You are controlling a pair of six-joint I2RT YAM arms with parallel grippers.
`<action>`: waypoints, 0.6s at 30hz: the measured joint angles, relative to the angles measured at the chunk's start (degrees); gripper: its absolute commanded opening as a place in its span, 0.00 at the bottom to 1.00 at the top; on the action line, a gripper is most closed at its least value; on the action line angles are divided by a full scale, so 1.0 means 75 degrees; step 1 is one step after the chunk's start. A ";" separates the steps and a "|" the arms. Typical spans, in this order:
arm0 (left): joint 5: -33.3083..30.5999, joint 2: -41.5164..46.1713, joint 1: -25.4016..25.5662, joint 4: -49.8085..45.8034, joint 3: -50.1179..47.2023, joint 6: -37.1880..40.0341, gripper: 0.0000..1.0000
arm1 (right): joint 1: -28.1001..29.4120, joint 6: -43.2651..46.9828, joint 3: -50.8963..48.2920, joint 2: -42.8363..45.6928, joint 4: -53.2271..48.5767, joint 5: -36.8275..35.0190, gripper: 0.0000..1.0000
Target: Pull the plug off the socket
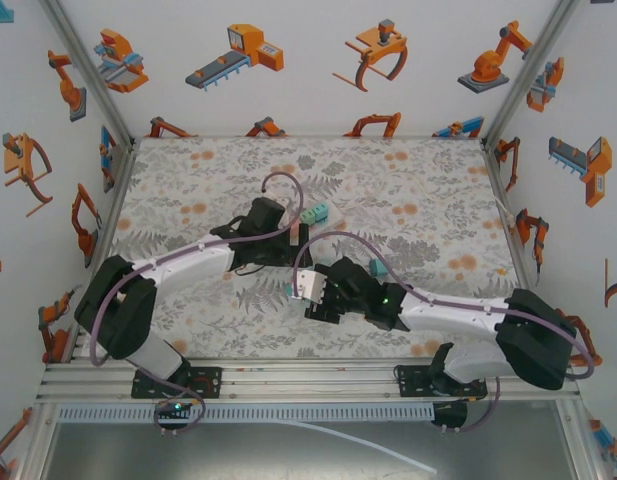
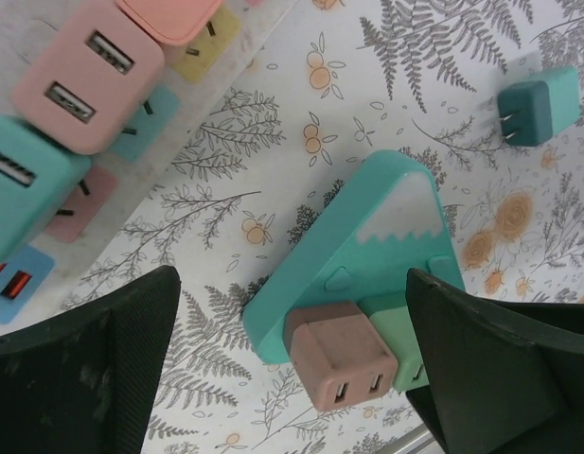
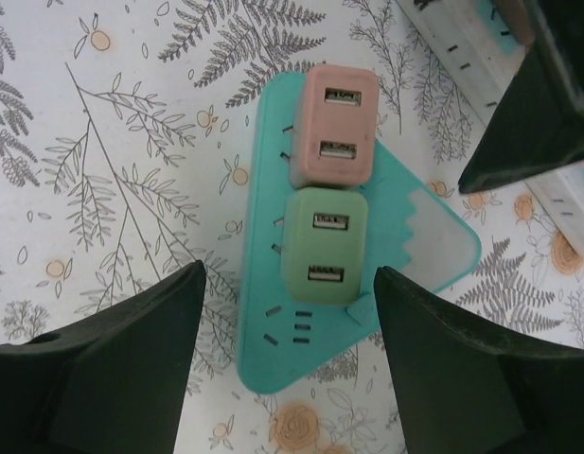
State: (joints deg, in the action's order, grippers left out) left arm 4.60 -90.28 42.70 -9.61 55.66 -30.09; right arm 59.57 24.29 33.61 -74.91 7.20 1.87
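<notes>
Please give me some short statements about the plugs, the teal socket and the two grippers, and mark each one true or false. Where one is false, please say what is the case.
1. The teal triangular socket holds two plugs, a pink plug and a green plug. True.
2. The right gripper is shut on the green plug. False: it is open, with one finger on each side of the socket, and it holds nothing.
3. A loose teal plug lies on the table, apart from the socket. True.
4. The pink plug has three USB ports. False: it has two.
5. The left gripper is open. True.
</notes>
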 measured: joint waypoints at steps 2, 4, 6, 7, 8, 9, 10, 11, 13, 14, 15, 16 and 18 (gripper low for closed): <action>0.0137 -0.0184 0.0000 0.0029 0.0009 -0.0026 0.85 | 0.0000 -0.0006 0.0000 -0.0227 0.0172 0.0012 0.61; 0.0271 -0.0356 0.0000 0.0041 0.0015 -0.0044 0.79 | 0.0000 -0.0032 0.0000 -0.0411 0.0297 0.0023 0.59; 0.0396 -0.0472 0.0000 0.0047 0.0015 -0.0050 0.74 | 0.0000 -0.0035 0.0000 -0.0527 0.0399 0.0015 0.57; 0.0455 -0.0516 0.0000 0.0047 0.0015 -0.0052 0.72 | 0.0000 -0.0038 0.0000 -0.0557 0.0452 0.0000 0.56; 0.0507 -0.0539 0.0000 0.0044 0.0015 -0.0052 0.70 | 0.0000 -0.0038 0.0000 -0.0565 0.0490 -0.0003 0.55; 0.0554 -0.0557 0.0000 0.0044 0.0012 -0.0052 0.68 | 0.0000 -0.0035 0.0000 -0.0568 0.0519 -0.0006 0.54; 0.0586 -0.0560 0.0003 0.0041 0.0006 -0.0052 0.65 | 0.0000 -0.0035 0.0000 -0.0565 0.0542 -0.0006 0.53; 0.0595 -0.0560 0.0003 0.0047 -0.0009 -0.0061 0.63 | 0.0000 -0.0035 0.0000 -0.0568 0.0554 -0.0006 0.52; 0.0597 -0.0560 0.0017 0.0082 -0.0125 -0.0079 0.60 | 0.0000 -0.0035 0.0000 -0.0565 0.0565 -0.0015 0.50; 0.0595 -0.0560 0.0032 0.0085 -0.0189 -0.0079 0.60 | 0.0000 -0.0035 0.0000 -0.0562 0.0565 -0.0035 0.50; 0.0597 -0.0560 0.0050 0.0099 -0.0283 -0.0111 0.59 | 0.0000 -0.0038 0.0000 -0.0551 0.0565 -0.0035 0.48; 0.0618 -0.0554 0.0061 0.0119 -0.0323 -0.0131 0.59 | 0.0000 -0.0035 0.0000 -0.0542 0.0565 -0.0038 0.47; 0.0600 -0.0545 0.0117 0.0169 -0.0350 -0.0149 0.58 | 0.0000 -0.0035 0.0000 -0.0522 0.0565 -0.0041 0.45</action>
State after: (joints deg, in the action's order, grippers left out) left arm 9.10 -94.37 43.57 -8.34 53.04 -31.20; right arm 59.57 24.03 33.61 -78.83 11.44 1.56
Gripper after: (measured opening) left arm 0.591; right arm 0.471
